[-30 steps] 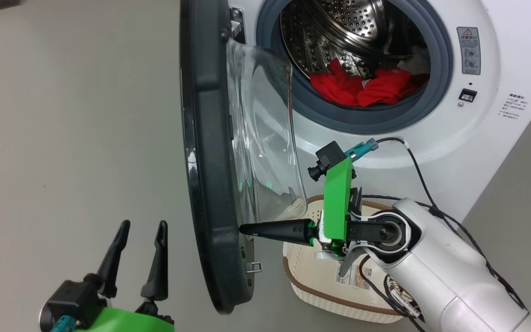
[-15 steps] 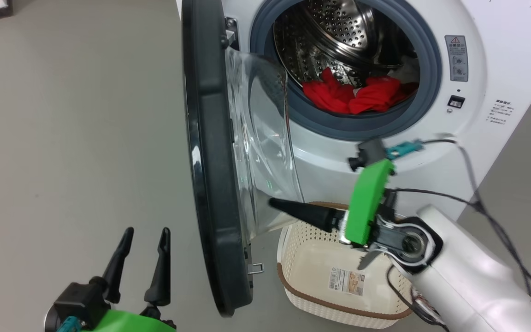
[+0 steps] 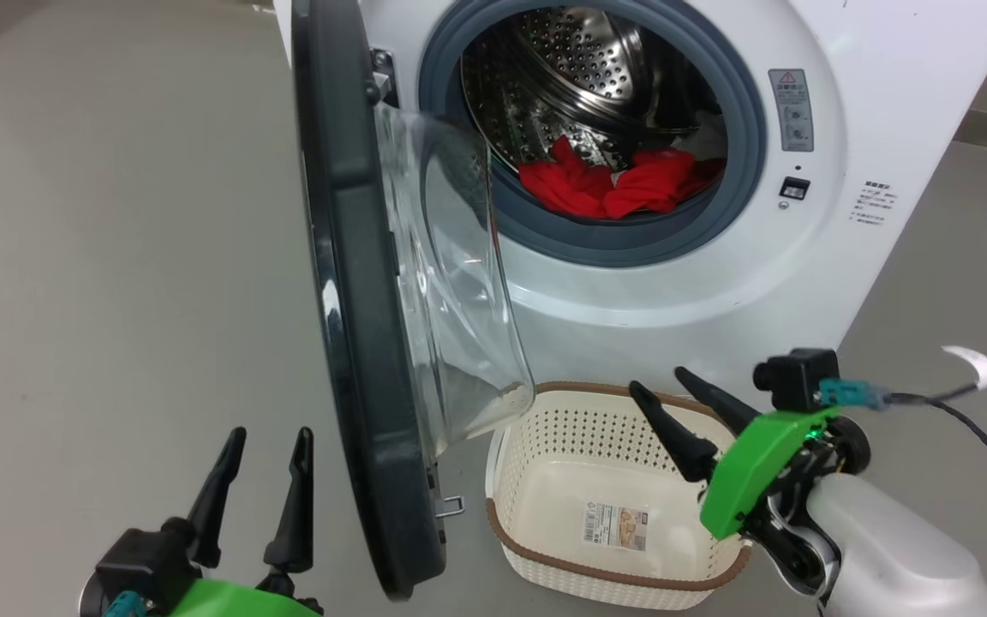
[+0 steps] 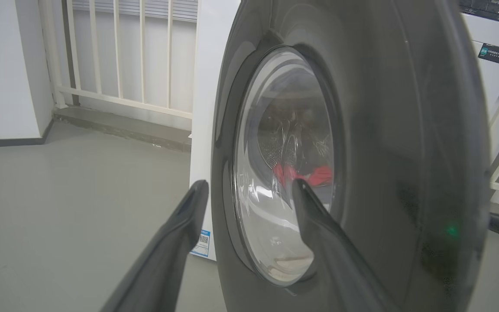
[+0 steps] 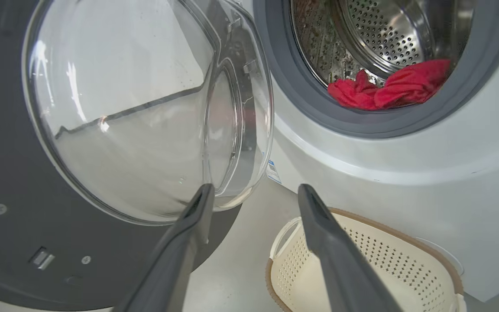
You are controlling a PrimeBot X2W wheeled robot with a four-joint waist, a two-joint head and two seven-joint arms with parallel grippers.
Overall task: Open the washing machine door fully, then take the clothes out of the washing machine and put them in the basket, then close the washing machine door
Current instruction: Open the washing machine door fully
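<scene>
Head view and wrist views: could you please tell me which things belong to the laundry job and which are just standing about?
For the job: washing machine; washing machine door, open; clothes, inside the machine; basket, empty.
Just there: white railing; grey floor.

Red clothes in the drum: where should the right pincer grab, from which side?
Best bet: the raised fold in the middle of the red clothes, where the heap bunches up. Bring the open right pincer in through the front opening, angled down from above: the heap sits low behind the bottom lip of the grey ring, and the open door stands on the left.
</scene>
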